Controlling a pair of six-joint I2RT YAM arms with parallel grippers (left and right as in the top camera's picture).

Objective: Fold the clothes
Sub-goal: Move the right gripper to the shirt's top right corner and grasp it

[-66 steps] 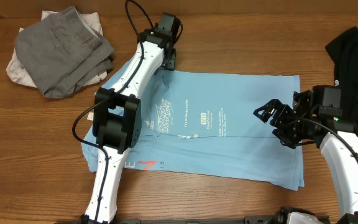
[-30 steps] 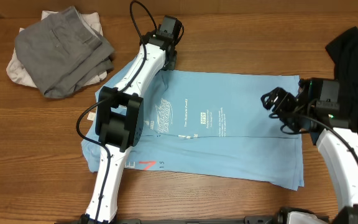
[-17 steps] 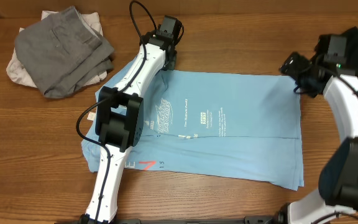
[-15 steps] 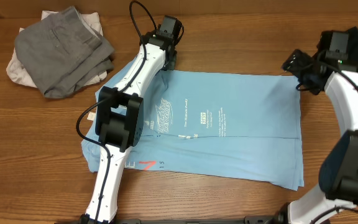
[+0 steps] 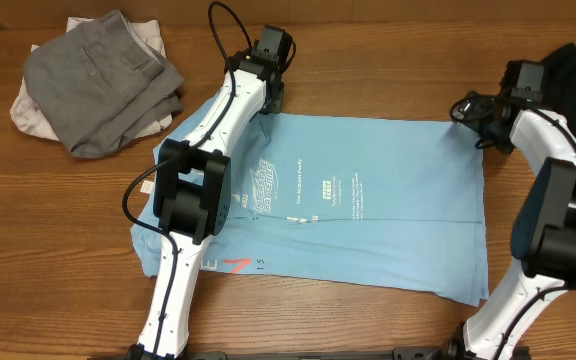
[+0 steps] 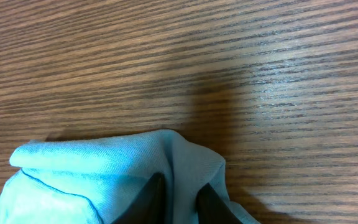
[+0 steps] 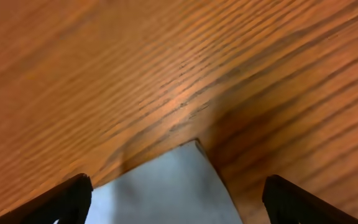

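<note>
Wooden table (image 5: 68, 230) carries the T-shirt (image 5: 398, 210), spread flat. Its far left corner is pinched in the narrow left tool (image 6: 179, 194). The right tool (image 7: 182, 198) is set wide over the far right corner. Both far corners are being gripped. Next, the right tool must be lowered and closed before the far edge is folded nearward.

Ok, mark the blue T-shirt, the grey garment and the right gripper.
blue T-shirt (image 5: 408, 180): overhead, plain centre.
grey garment (image 5: 98, 80): overhead, top fold.
right gripper (image 7: 178, 190): right wrist, between fingertips.
</note>
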